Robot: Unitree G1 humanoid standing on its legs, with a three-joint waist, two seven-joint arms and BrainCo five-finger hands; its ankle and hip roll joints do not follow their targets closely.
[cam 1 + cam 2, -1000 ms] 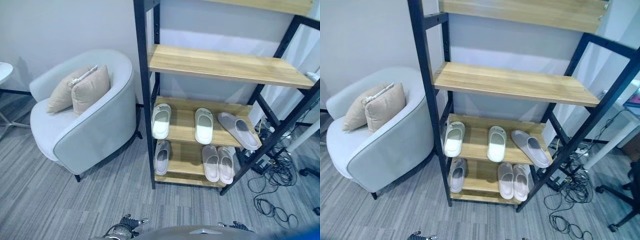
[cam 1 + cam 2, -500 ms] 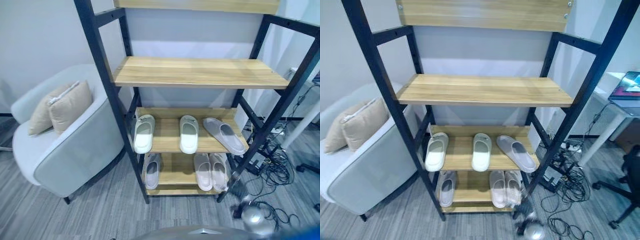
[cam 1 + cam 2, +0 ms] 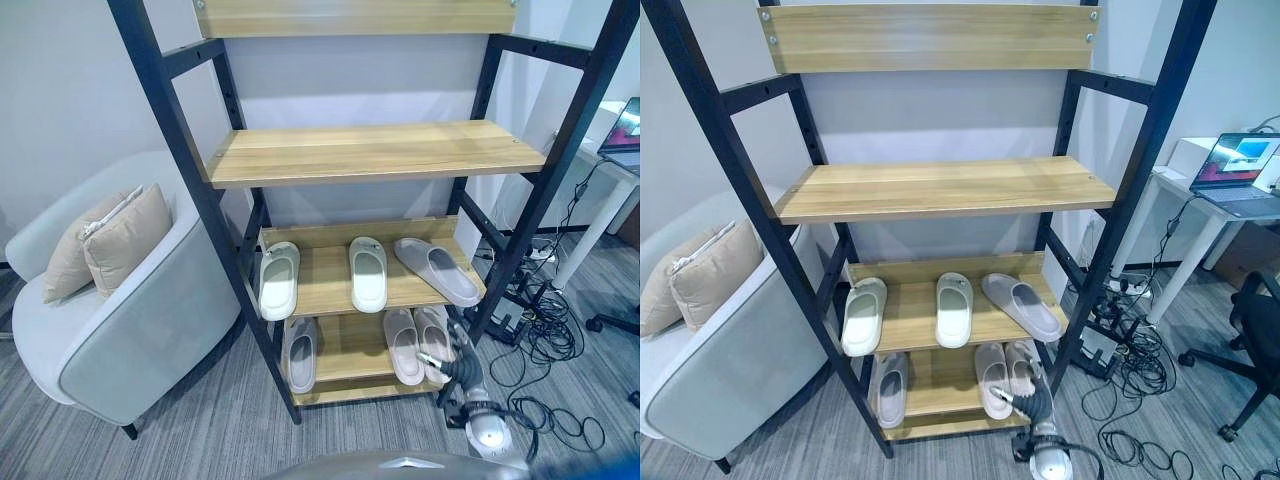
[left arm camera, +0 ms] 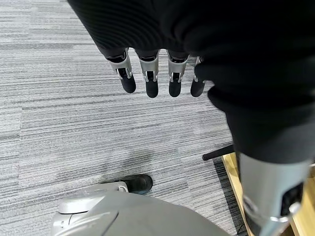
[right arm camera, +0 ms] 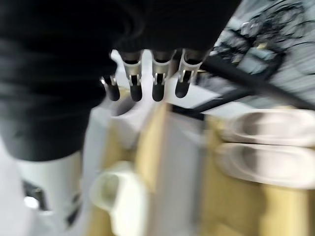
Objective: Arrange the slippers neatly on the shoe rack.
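I bring my right hand (image 3: 452, 366), fingers loose and empty, toward the crooked grey slipper (image 3: 436, 270) on the rack (image 3: 330, 155); left hand (image 4: 157, 73) hangs empty too.

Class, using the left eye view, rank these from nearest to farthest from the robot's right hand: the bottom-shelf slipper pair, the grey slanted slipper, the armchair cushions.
1. Bottom-shelf slipper pair, right beside the right hand, low on the rack's right.
2. Grey slanted slipper, one shelf above, right end.
3. Armchair cushions, far left, past the rack.

Office: laptop (image 3: 1238, 160), desk (image 3: 1200, 200), swivel chair (image 3: 1257, 340)
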